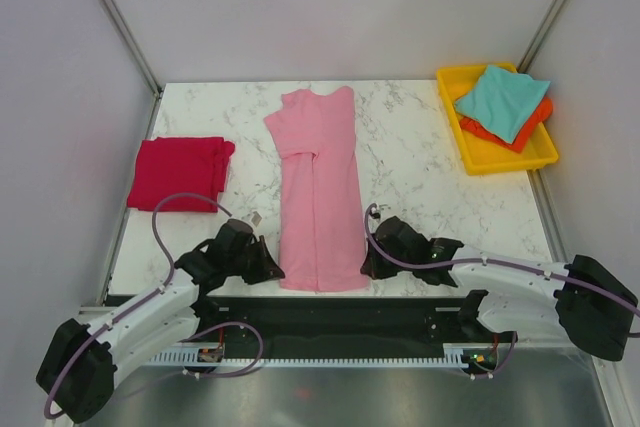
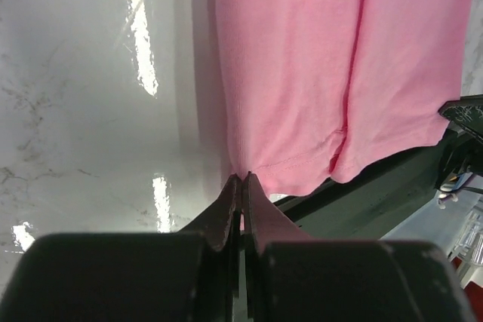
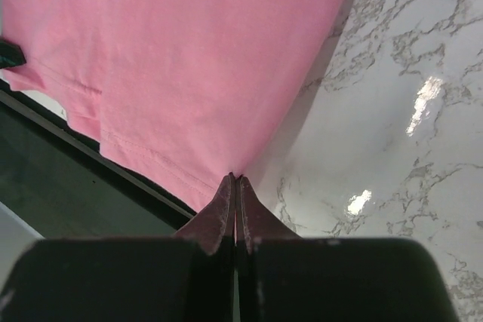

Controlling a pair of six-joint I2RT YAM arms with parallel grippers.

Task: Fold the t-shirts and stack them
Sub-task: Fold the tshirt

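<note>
The light pink t-shirt [image 1: 318, 192] lies in a long narrow strip with its sides folded in, down the middle of the marble table [image 1: 420, 177]. My left gripper [image 1: 275, 272] is shut on its near left hem corner [image 2: 249, 171]. My right gripper [image 1: 366, 269] is shut on its near right hem corner [image 3: 226, 164]. The crimson red t-shirt [image 1: 178, 173] lies folded at the left. The teal t-shirt [image 1: 500, 99] lies on the orange t-shirt [image 1: 520, 127] in the yellow tray [image 1: 480, 159] at the back right.
The table's near edge and a dark rail [image 1: 340, 315] run just in front of the pink hem. Grey walls close in the back and both sides. The tray stands in the back right corner.
</note>
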